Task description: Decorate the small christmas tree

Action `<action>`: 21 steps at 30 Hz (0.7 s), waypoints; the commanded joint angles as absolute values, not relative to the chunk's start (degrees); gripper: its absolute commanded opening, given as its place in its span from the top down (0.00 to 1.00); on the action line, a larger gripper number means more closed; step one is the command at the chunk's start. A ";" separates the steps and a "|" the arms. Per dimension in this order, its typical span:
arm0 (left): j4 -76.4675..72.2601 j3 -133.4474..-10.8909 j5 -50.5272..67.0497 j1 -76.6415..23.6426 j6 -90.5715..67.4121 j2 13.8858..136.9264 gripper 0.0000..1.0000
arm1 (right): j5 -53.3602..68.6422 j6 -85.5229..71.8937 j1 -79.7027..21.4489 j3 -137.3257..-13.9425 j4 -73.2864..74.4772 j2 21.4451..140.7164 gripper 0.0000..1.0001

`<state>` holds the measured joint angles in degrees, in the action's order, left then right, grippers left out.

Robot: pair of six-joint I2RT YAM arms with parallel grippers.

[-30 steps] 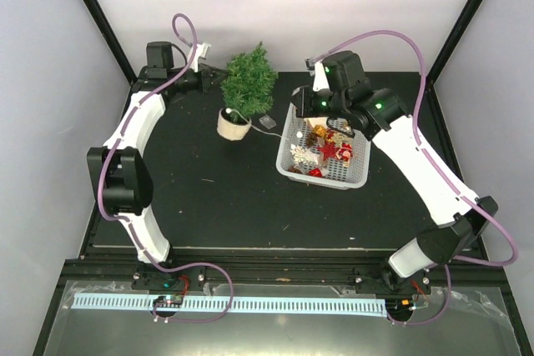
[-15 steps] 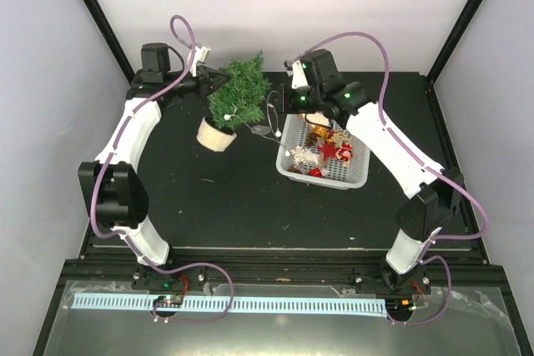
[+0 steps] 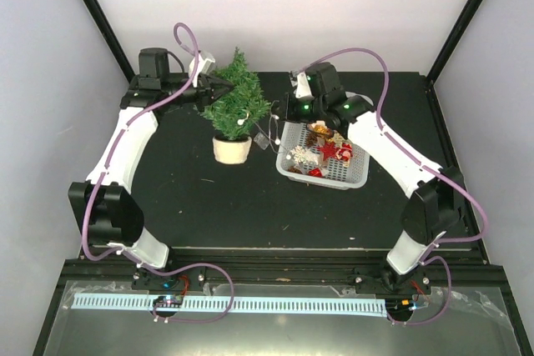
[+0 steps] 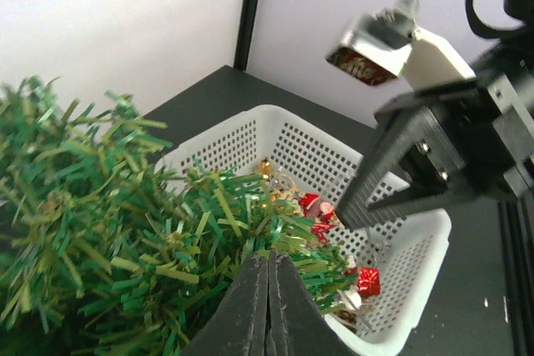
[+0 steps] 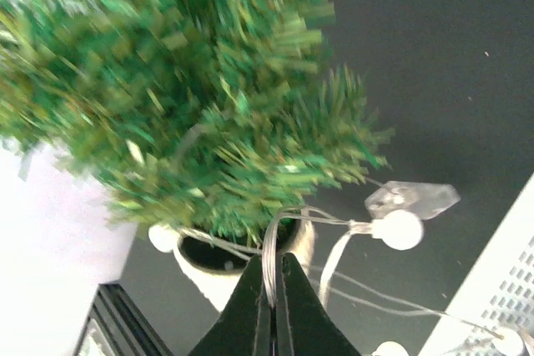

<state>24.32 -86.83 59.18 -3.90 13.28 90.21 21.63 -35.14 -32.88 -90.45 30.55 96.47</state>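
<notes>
**Both arms at the tree, one on its branches, one on a light string**

We see a dark table (image 3: 209,198) from above, with both arms reaching toward its far side. The tree (image 3: 240,93) stands upright in a beige pot (image 3: 233,150), left of centre near the back edge. A white basket (image 4: 225,146) sits just to the tree's right, close to it but apart. It holds small ornaments (image 3: 329,150) in red, white and gold.

The left gripper (image 4: 269,258) comes in from the left at the tree's upper half. In its wrist view the fingers are clenched, with no gap between them. Their tips are in front of the green needles and seem to pinch a sprig of the tree.

The right gripper (image 5: 270,268) hangs between the tree and the near corner of the basket. Its wrist view is somewhat blurred, but the fingers are clamped on a thin wire of the light string (image 5: 399,229). The wire loops out from under the lowest branches, just above the pot. It carries round white bulbs and a small clear plastic piece, and it trails across the table toward the basket.
</notes>
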 commanded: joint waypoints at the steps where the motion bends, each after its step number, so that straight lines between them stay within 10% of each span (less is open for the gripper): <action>1: 27.54 -87.20 61.66 -4.81 18.41 86.95 0.99 | 26.63 -38.55 -32.16 -91.09 22.02 95.32 0.97; 11: 37.30 -87.41 61.31 -6.86 29.67 85.37 0.99 | 28.86 -37.17 -32.08 -92.27 23.05 95.39 0.93; 21: 46.09 -89.32 58.58 -10.21 42.24 85.20 0.98 | 29.40 -31.75 -31.38 -102.04 30.57 99.41 0.53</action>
